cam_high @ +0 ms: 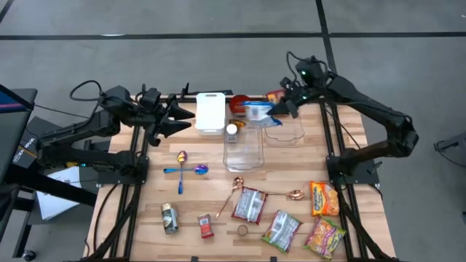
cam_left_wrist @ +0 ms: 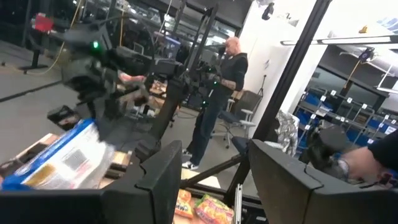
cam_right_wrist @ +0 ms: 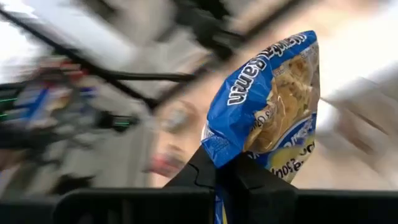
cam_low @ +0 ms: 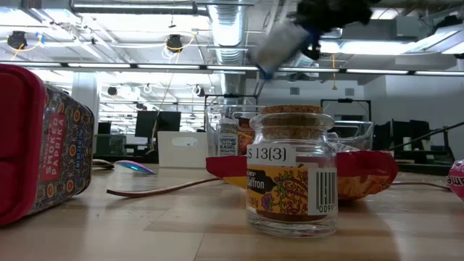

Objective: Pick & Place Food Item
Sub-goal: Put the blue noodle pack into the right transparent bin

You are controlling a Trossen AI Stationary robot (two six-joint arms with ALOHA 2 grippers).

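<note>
Right hand (cam_high: 280, 108) clamped on a blue snack bag (cam_high: 258, 111) (raised above the clear containers (cam_high: 243, 148)), left hand (cam_high: 182, 116) partly open, empty, over the desk (cam_high: 218, 191)

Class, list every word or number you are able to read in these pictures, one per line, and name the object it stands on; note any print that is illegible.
"S 13(3)": white label on the cork-stoppered glass jar.
"SMOKED PAPRIKA": side of the red metal tin.
"ramen", partly: blue noodle packet gripped by the right claw.
Jar's barcode digits and yellow label: partly readable, "009" and "affron".
Packets in the high view: unreadable.
</note>
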